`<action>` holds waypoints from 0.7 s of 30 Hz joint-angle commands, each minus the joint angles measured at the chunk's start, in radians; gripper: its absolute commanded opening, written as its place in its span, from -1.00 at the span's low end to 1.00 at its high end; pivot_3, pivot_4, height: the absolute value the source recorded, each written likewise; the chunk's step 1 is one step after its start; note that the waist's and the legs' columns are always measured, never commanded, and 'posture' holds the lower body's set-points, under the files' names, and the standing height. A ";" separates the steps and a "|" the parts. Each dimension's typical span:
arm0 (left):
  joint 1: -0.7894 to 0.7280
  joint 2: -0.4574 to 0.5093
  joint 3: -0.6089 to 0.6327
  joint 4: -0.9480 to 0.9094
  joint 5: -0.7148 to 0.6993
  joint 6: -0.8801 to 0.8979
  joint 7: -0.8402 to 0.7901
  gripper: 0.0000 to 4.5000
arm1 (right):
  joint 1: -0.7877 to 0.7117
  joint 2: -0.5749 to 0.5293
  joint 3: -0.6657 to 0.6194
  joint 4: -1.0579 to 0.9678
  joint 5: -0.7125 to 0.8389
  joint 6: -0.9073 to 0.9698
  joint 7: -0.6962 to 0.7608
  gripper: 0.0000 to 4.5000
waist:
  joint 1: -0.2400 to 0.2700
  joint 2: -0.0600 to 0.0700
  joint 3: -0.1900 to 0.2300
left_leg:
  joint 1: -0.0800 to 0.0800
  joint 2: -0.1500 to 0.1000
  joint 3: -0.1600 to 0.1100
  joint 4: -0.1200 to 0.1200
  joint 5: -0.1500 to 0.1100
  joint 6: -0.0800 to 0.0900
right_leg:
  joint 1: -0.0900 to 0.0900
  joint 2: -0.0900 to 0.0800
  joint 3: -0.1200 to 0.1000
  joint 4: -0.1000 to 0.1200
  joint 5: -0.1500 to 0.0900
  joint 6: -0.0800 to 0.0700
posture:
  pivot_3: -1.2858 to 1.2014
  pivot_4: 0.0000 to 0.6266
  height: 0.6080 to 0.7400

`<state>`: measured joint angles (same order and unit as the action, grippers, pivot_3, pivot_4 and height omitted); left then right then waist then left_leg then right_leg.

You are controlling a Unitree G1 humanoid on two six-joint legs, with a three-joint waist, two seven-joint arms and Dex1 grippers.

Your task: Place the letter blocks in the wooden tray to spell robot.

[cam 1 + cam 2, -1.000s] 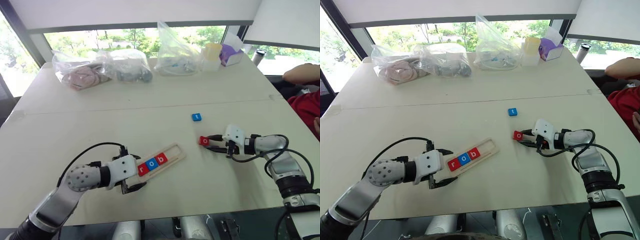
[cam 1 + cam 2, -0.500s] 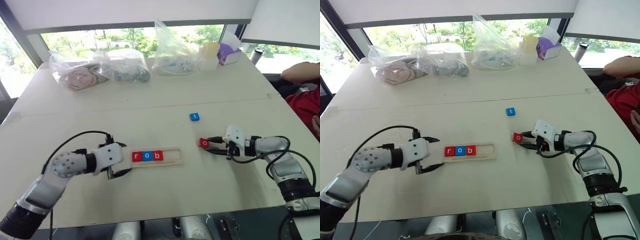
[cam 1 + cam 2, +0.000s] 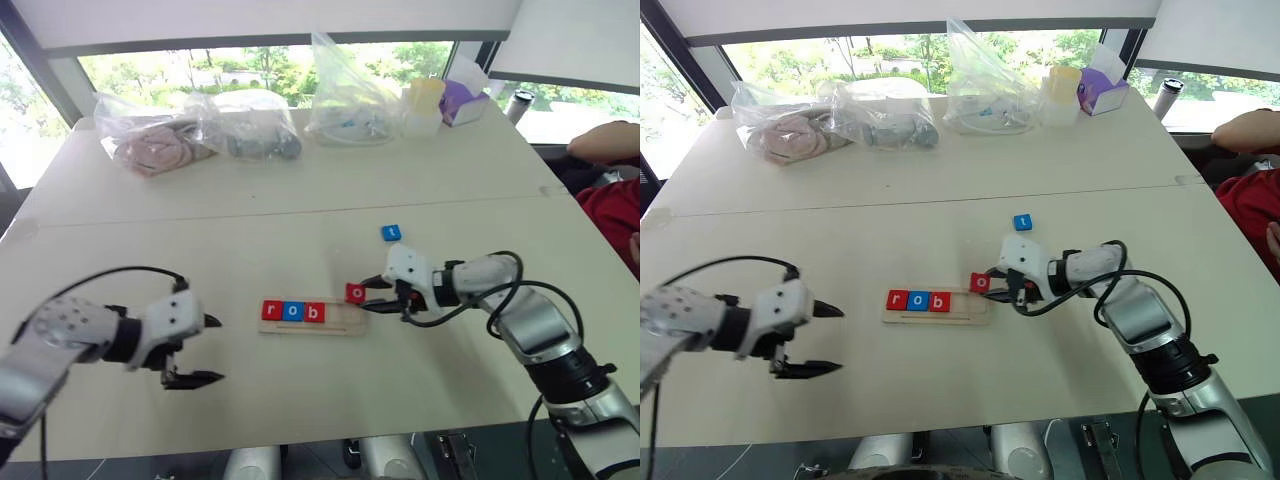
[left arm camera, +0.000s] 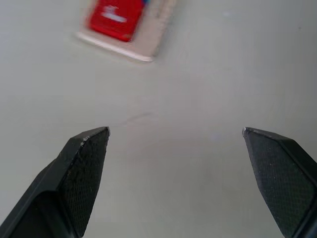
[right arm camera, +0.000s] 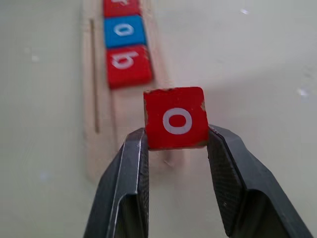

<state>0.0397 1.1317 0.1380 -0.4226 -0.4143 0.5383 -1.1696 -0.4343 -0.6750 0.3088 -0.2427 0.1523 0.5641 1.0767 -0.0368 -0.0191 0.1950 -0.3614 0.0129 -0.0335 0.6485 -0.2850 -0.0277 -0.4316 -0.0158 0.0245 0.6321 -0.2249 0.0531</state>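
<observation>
Head views: you've got the wooden tray (image 3: 312,320) lying flat mid-table, red r block (image 3: 272,311), blue o block (image 3: 293,312) and red b block (image 3: 315,313) seated in its slot side by side, filling the left end. Right gripper (image 3: 992,287) sits at the tray's 3 o'clock end, fingers clamped on the red o block (image 3: 356,293), which is over that end of the tray. Blue t block (image 3: 392,233) lies loose on the table (image 3: 300,210) at 1 o'clock from the tray, well apart. Left gripper (image 3: 200,350) is at the tray's 8 o'clock, off the tray, fingers spread wide, holding nothing

Left wrist view: both fingertips (image 4: 89,148) stand wide apart over bare table, tray end with the red r block ahead of them

Right wrist view: your two fingers (image 5: 131,168) pinch the red o block by its sides, letter facing the camera; the free slot, then b and blue o lie beyond
</observation>
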 commanded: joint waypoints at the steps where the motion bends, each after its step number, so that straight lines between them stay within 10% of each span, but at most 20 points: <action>1: -0.060 -0.012 0.069 0.018 -0.053 0.045 0.025 1.00 | -0.011 0.008 0.037 -0.080 -0.007 0.057 -0.020 -0.52 | -0.001 0.000 0.000 | 0.000 0.000 0.000 0.000 0.000 0.000 | 0.000 0.000 0.000 0.000 0.000 0.000 | 0.03 -0.52 1.00; 16: -0.080 -0.041 0.075 0.011 -0.066 0.076 0.066 1.00 | -0.057 0.057 0.107 -0.065 -0.036 0.093 -0.088 -0.52 | -0.006 -0.001 0.000 | -0.011 0.000 0.001 0.002 0.000 0.000 | -0.010 0.003 0.000 0.000 0.003 -0.002 | 0.03 -0.52 1.00; 21: -0.080 -0.041 0.064 0.014 -0.053 0.071 0.071 1.00 | -0.055 0.053 0.105 -0.074 -0.033 0.091 -0.088 0.55 | -0.006 -0.001 0.000 | -0.011 0.000 0.001 0.002 0.000 0.000 | -0.010 0.002 0.000 0.000 0.003 -0.002 | 0.03 -0.52 1.00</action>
<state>-0.0352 1.0870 0.1906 -0.3965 -0.4683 0.6103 -1.1035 -0.4770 -0.6245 0.4259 -0.2861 0.1147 0.6693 0.9906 -0.0426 -0.0202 0.1948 -0.3723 0.0130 -0.0326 0.6508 -0.2849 -0.0277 -0.4420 -0.0133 0.0249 0.6325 -0.2222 0.0506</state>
